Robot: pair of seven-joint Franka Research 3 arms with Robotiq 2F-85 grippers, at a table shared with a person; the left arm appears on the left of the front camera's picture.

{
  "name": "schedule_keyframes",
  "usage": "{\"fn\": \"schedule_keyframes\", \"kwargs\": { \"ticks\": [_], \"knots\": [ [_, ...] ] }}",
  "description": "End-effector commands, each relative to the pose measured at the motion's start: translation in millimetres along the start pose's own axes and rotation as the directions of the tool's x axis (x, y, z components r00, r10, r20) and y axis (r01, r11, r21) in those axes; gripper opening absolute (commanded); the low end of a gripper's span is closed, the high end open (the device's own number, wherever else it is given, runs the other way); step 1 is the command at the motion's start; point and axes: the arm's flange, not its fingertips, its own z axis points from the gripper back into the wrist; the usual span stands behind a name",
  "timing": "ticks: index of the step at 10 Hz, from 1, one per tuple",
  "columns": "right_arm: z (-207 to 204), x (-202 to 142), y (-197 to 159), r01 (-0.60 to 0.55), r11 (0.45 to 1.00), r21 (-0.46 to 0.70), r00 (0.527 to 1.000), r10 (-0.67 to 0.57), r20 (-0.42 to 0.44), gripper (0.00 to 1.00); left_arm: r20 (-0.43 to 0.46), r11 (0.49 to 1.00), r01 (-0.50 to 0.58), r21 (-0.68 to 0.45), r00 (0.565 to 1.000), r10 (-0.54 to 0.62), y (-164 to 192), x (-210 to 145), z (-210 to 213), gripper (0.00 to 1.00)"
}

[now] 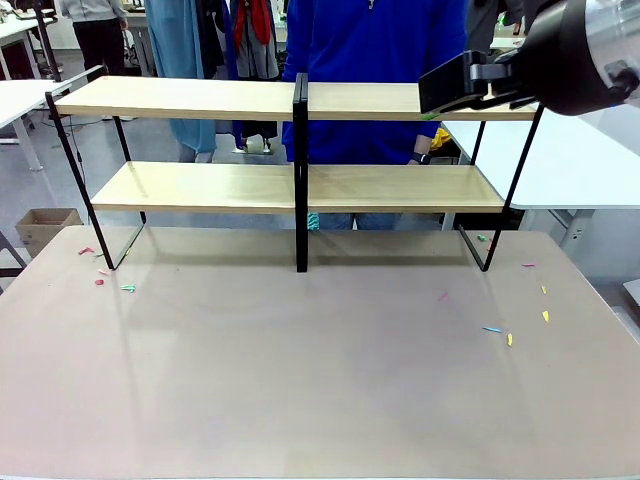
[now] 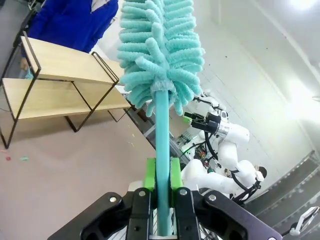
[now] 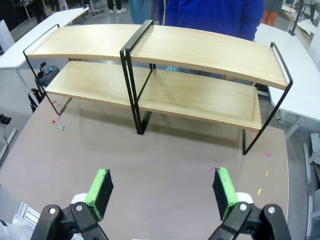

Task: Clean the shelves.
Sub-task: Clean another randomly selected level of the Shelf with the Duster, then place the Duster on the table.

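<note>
Left wrist view: duster [image 2: 159, 55] head cropped, hiding perhaps some shelves [image 2: 60, 82].

Light matt wood shelves [image 1: 400, 188] on black metal frame, fluffy chenille duster [image 2: 160, 50]

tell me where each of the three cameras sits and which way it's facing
Front view: fixed at the robot's table edge, facing the shelves and person; an arm's black wrist shows upper right.
Left wrist view: looks along the left gripper, shut on a teal duster pointing up.
Right wrist view: above the table, looking down past the open right gripper.
All three share the shelves.
</note>
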Motion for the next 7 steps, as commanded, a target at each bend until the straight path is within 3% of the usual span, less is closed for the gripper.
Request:
{"fn": "schedule_keyframes", "kwargs": {
  "ticks": [1,7],
  "knots": [
    [0.9,1.1,-0.3,-0.002,1.000,0.008,1.000,0.002,-0.001,1.00,0.001,0.999,0.032,-0.008,0.999,-0.032,-8.0,3.7,-5.2,0.13],
    [0.9,1.1,-0.3,-0.002,1.000,0.008,1.000,0.002,-0.001,1.00,0.001,0.999,0.032,-0.008,0.999,-0.032,-8.0,3.7,-5.2,0.13]
  ]
}}
